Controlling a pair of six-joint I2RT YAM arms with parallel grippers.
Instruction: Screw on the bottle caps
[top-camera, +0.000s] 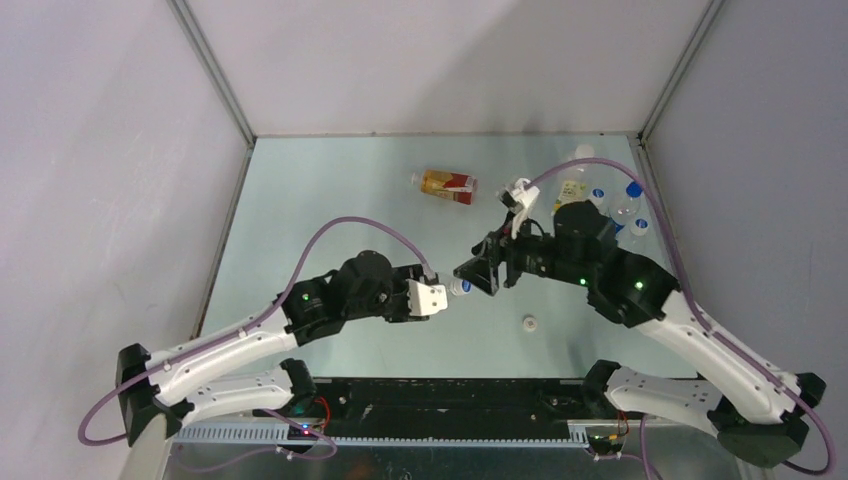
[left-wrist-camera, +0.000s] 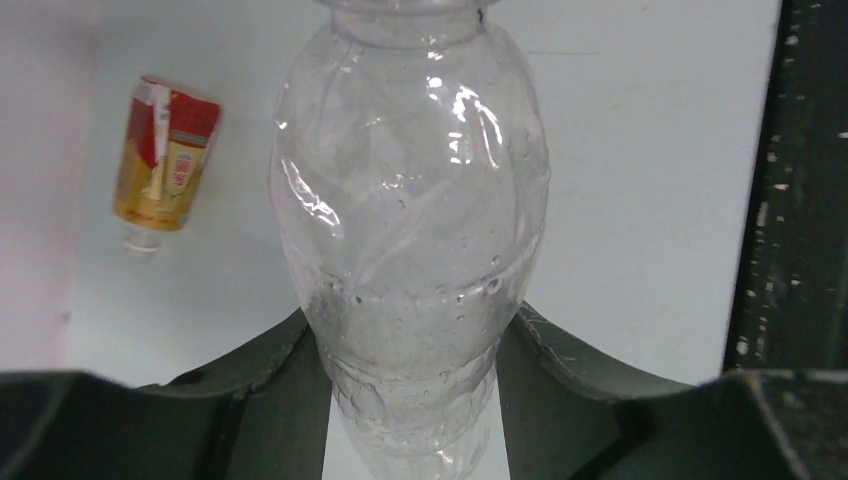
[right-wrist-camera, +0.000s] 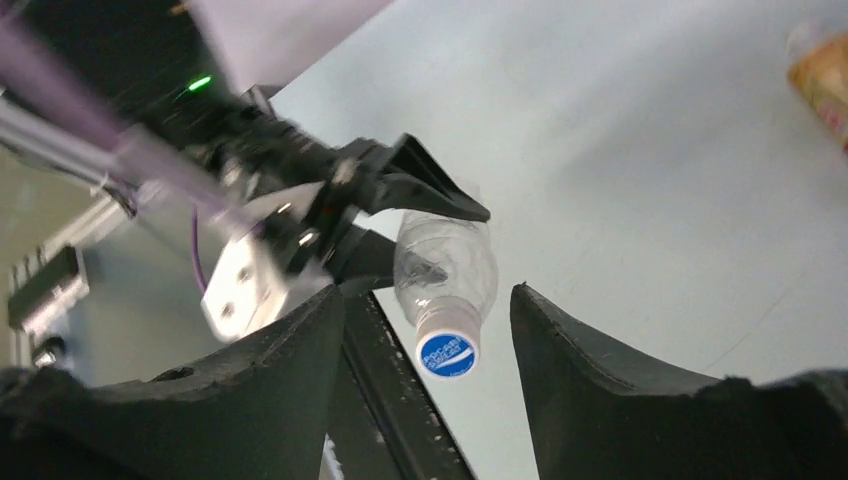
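A clear unlabelled bottle (left-wrist-camera: 410, 230) is held off the table, my left gripper (left-wrist-camera: 410, 400) shut on its lower body. In the top view this left gripper (top-camera: 432, 298) points right, and the bottle's neck sticks out toward my right gripper (top-camera: 474, 277). A blue-topped cap (right-wrist-camera: 447, 353) sits on that bottle's neck. My right gripper (right-wrist-camera: 428, 300) stands open short of the cap, not yet around it. A white cap (top-camera: 528, 322) lies loose on the table. The amber bottle (top-camera: 448, 185) with the red-orange label lies on its side further back.
Several bottles stand at the back right corner, among them a yellow-labelled one (top-camera: 570, 190) and blue-capped ones (top-camera: 636, 226). The enclosure walls close in the table on three sides. A black rail (top-camera: 450, 400) runs along the near edge.
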